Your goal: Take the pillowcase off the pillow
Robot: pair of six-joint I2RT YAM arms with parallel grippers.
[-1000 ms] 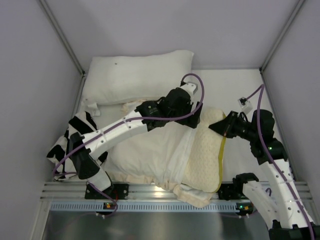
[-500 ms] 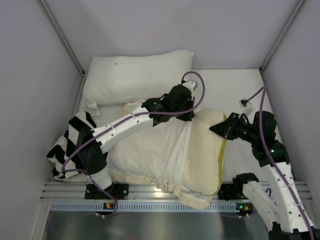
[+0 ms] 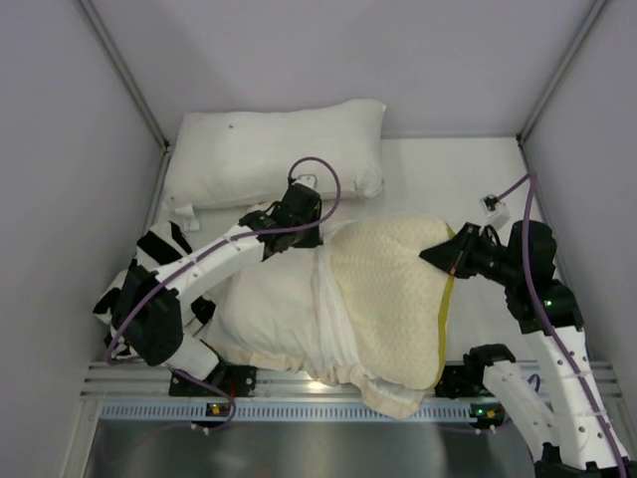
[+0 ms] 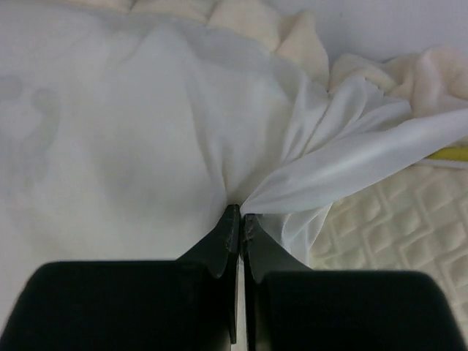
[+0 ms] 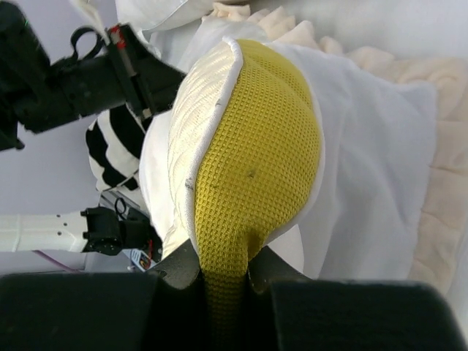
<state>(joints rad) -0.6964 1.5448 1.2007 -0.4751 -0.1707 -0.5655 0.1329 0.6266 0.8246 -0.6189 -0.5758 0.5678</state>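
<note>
The pillow, pale cream and quilted with a yellow edge band, lies across the table's middle with its right half bare. The pillowcase, white inner side out, is bunched over its left half, its cream ruffle along the near edge. My left gripper is shut on a pinched fold of the pillowcase at its far rim; the left wrist view shows the gripper with cloth fanning out from the tips. My right gripper is shut on the pillow's yellow band, which runs down between the jaws of that gripper.
A plain white pillow lies along the back. A black-and-white striped cloth is heaped at the left under the left arm. Grey walls close both sides, and an aluminium rail runs along the near edge.
My left gripper has shut on the pillowcase and drawn it to the left, baring much more of the quilted pillow. The right gripper kept its hold and barely moved.
</note>
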